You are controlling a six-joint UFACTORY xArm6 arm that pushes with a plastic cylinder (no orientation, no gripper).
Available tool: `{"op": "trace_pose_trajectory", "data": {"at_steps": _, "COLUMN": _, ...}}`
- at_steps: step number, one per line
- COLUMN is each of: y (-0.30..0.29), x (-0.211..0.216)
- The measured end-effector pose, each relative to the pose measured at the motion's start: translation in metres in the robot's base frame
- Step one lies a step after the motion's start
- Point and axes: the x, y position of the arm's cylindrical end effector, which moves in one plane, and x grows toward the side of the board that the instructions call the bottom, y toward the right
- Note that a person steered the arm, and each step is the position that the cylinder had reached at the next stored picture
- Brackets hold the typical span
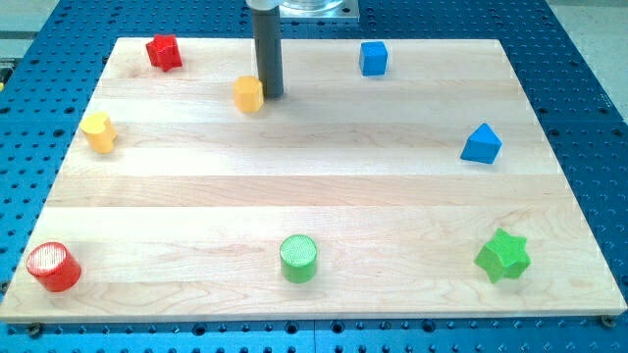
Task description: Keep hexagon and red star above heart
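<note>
The red star (164,52) lies near the board's top left corner. The yellow hexagon (248,94) lies to its right, near the top edge. The yellow heart (98,131) lies at the left edge, lower in the view than both. My tip (271,94) rests on the board right next to the hexagon's right side, touching or almost touching it. The rod rises straight up from there to the view's top.
A blue cube (373,58) lies at the top, right of the rod. A blue triangular block (481,144) lies at the right. A red cylinder (53,267), a green cylinder (298,259) and a green star (502,256) lie along the bottom edge.
</note>
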Motion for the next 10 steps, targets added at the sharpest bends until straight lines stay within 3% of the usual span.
{"op": "trace_pose_trajectory", "data": {"at_steps": 1, "y": 0.004, "x": 0.036}}
{"op": "trace_pose_trajectory", "data": {"at_steps": 2, "y": -0.039, "x": 0.027}}
{"op": "trace_pose_trajectory", "data": {"at_steps": 4, "y": -0.010, "x": 0.008}}
{"op": "trace_pose_trajectory", "data": {"at_steps": 6, "y": -0.127, "x": -0.010}}
{"op": "trace_pose_trajectory", "data": {"at_steps": 7, "y": -0.096, "x": -0.004}}
{"op": "trace_pose_trajectory", "data": {"at_steps": 8, "y": -0.084, "x": -0.038}}
{"op": "trace_pose_trajectory", "data": {"at_steps": 10, "y": -0.162, "x": -0.052}}
